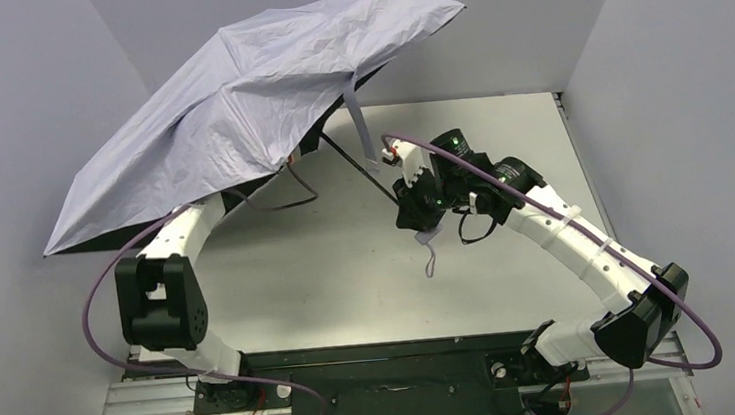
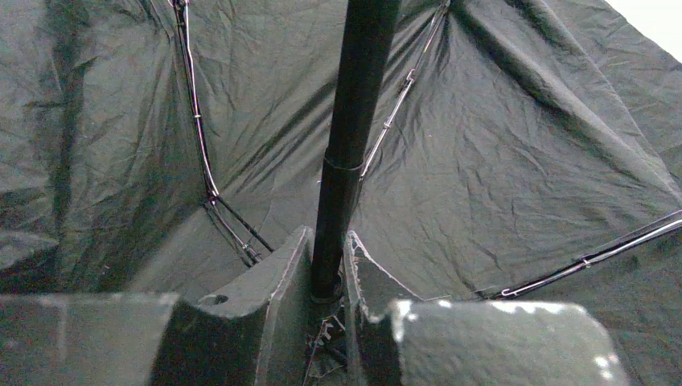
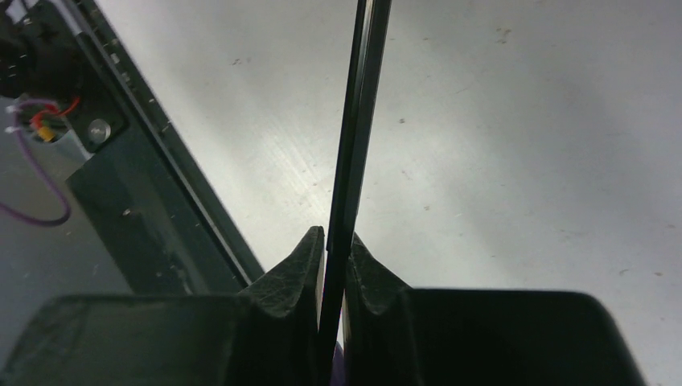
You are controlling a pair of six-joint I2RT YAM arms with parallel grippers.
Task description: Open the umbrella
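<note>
The umbrella [image 1: 234, 99] is spread wide at the back left, lilac-white side up and tilted. Its thin black shaft [image 1: 355, 168] slants down to my right gripper [image 1: 411, 199], which is shut on it. A lilac strap [image 1: 429, 255] dangles below that gripper. In the right wrist view the fingers [image 3: 299, 265] pinch the shaft [image 3: 358, 121] over the table. My left gripper [image 2: 328, 269] is under the canopy, hidden from the top view, and is shut on the thicker part of the shaft [image 2: 354, 121]. Black inner fabric [image 2: 523, 145] and thin ribs [image 2: 201, 145] surround it.
The left arm [image 1: 181, 244] reaches under the canopy from the front left. Grey walls stand close on both sides and behind. The dark base rail [image 3: 145, 161] runs along the table's near edge. The white table [image 3: 523, 121] lies below the right gripper.
</note>
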